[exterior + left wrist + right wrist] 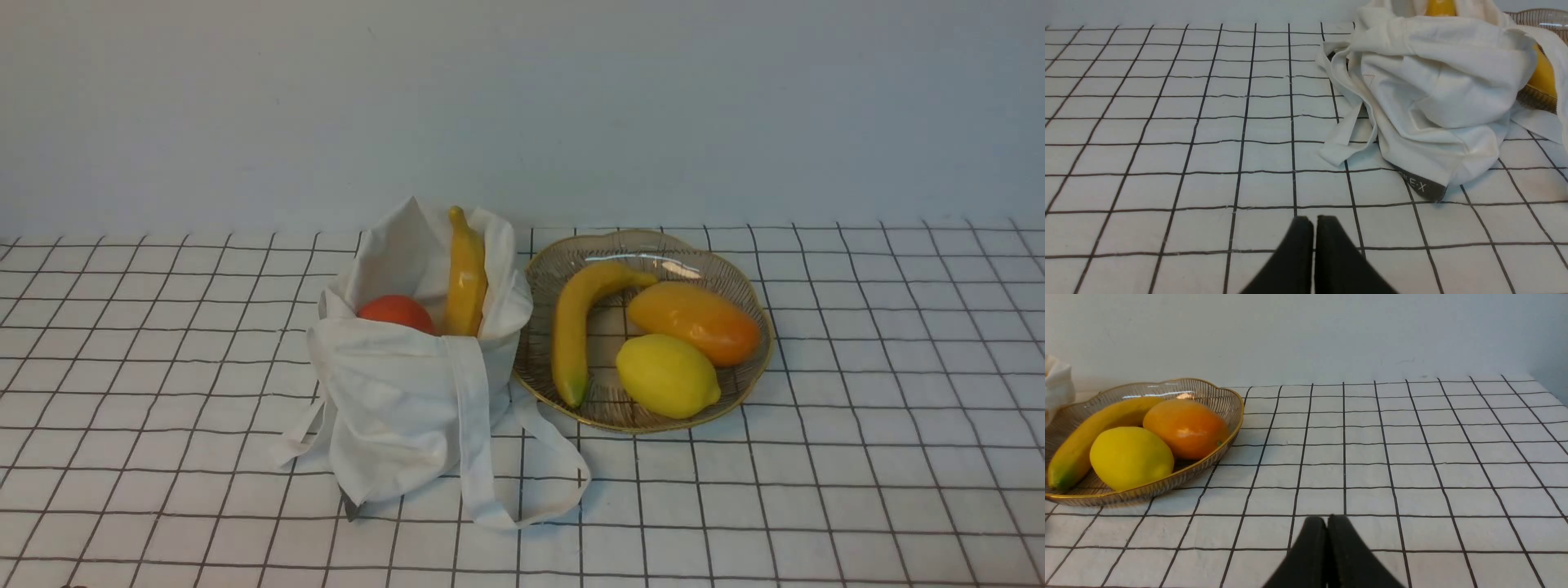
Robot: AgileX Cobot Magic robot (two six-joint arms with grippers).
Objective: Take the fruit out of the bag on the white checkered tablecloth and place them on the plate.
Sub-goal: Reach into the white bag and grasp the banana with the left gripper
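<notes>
Pick step pending: banana [465, 278], red-orange fruit [396, 313] seen in bag [392, 408], toward counter [857, 367] far edge. Left fingers [1295, 253], right fingers [1310, 555] pressed together, empty. Next: fingers to be opened, banana gripped, placed on plate [718, 263].

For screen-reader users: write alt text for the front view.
An off-white cloth bag stands open on a white checkered tablecloth, an upright banana and a red-orange fruit showing inside. On its right, a gold-rimmed plate holds a second banana, a lemon and an orange oval fruit.

Banana [465, 278] and red-orange fruit [396, 313] sit in the bag [392, 408] beside the plate [600, 404].
</notes>
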